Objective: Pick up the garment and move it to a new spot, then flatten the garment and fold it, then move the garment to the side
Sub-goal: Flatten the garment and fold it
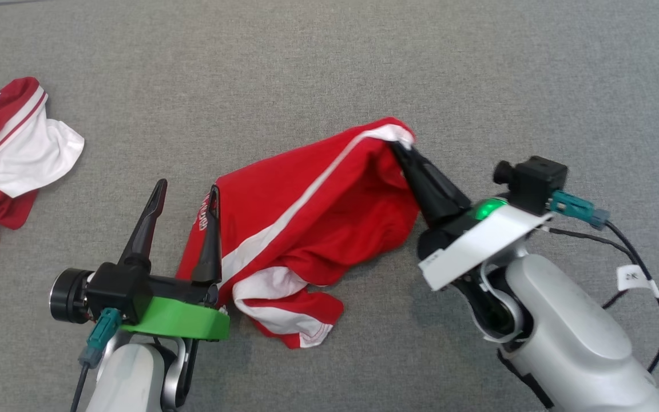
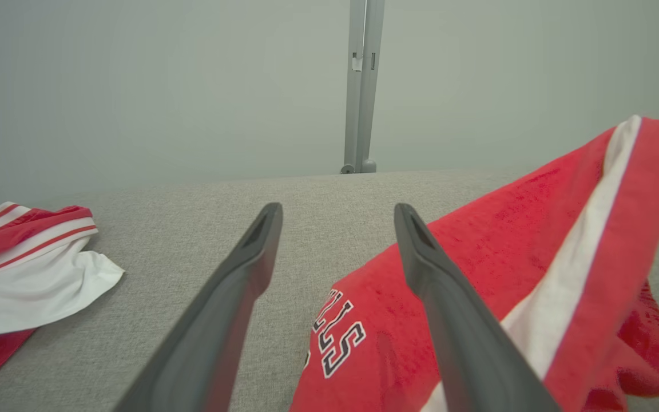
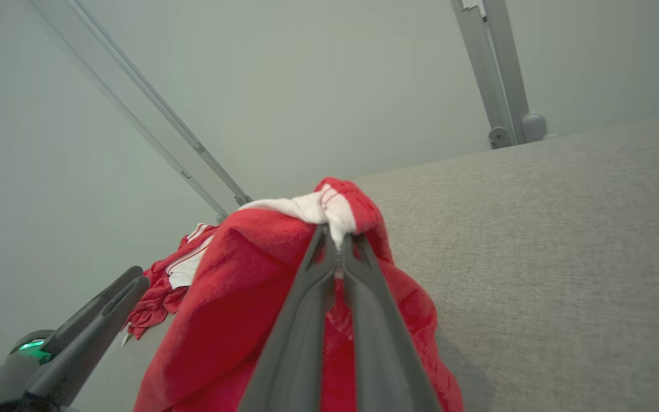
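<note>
One red garment (image 1: 306,212), soft, white-striped, is draped over grey woven surface (image 1: 329,68), long axis lower left to upper right in head view; high corner is clamped by right gripper (image 1: 400,146); left gripper (image 1: 187,186) is held wide.

A grey fabric surface (image 1: 329,57) bears the red garment (image 1: 306,217) and, well left, a red-and-white heap (image 1: 9,149).

The garment (image 1: 341,217) is red with white stripes, on a grey surface (image 1: 364,57).

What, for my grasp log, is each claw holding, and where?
The right claw pinches the red white-striped fabric garment by its white-trimmed edge; the left claw holds nothing.
</note>
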